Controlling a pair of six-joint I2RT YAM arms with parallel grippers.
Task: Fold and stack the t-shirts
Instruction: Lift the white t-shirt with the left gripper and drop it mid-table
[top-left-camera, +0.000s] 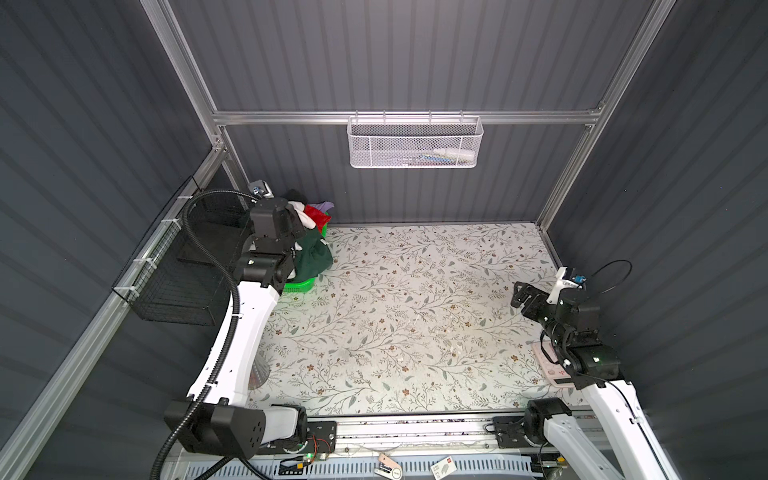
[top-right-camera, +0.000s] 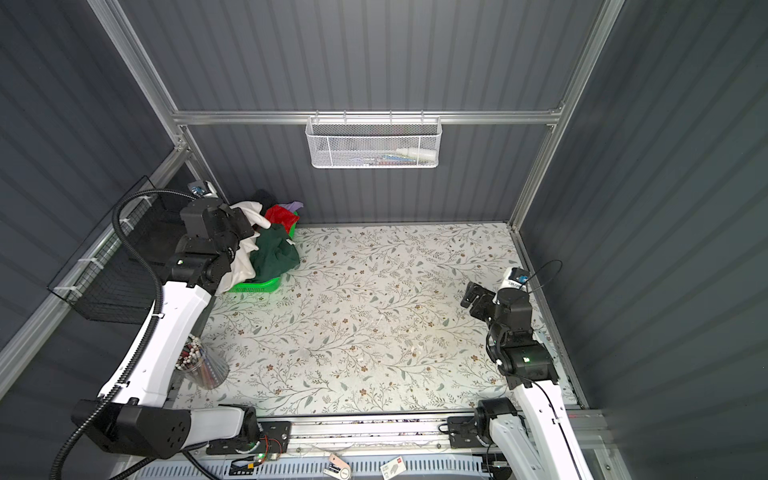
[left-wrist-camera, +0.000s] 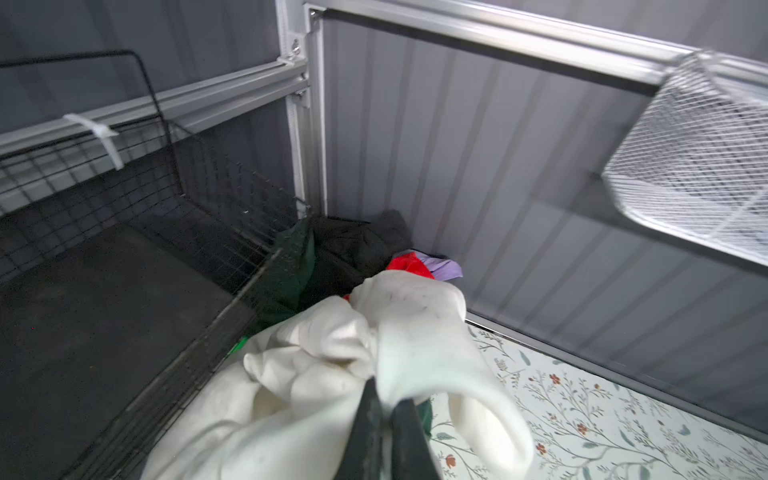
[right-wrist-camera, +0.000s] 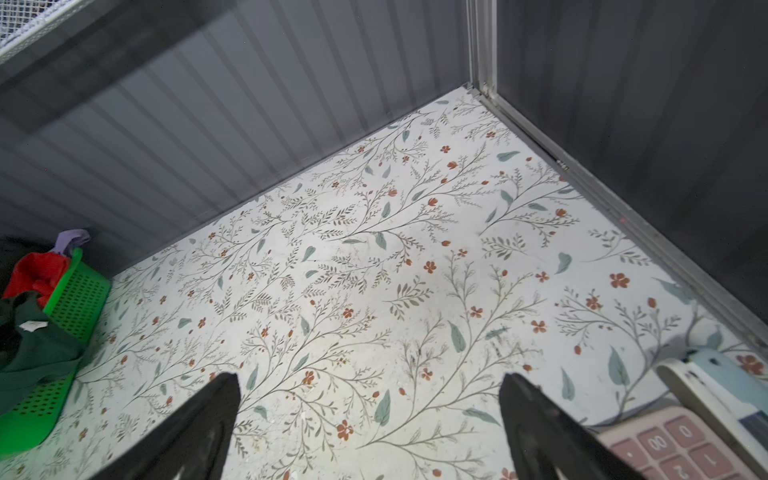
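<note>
**A:** Left side?

**B:** Left jaws are pinched together on a bunched fold of the cream-white t-shirt (left-wrist-camera: 332, 365). The rest of that shirt hangs down over the rim of the green plastic basket (top-right-camera: 257, 286).

**A:** Basket location?

**B:** Far left corner of the counter (top-left-camera: 415, 311), against the back wall. It sits just beside the black wire basket (top-left-camera: 178, 266) on the side wall.

**A:** Other shirts?

**B:** All crumpled in the same basket pile.
- The dark green t-shirt (top-right-camera: 276, 255) spills over the rim toward the counter middle and touches the cream one.
- The red t-shirt (top-right-camera: 280, 215) is behind it.
- The lavender t-shirt (top-right-camera: 294, 205) is at the back, by the wall.
- The black t-shirt (left-wrist-camera: 357, 245) is in the corner, against the wall.

**A:** Right side?

**B:** Right jaws are wide apart, with only bare floral counter showing between them. They hover near the right edge, well apart from the pile. A pink calculator (right-wrist-camera: 681, 444) lies just beside them.
</note>
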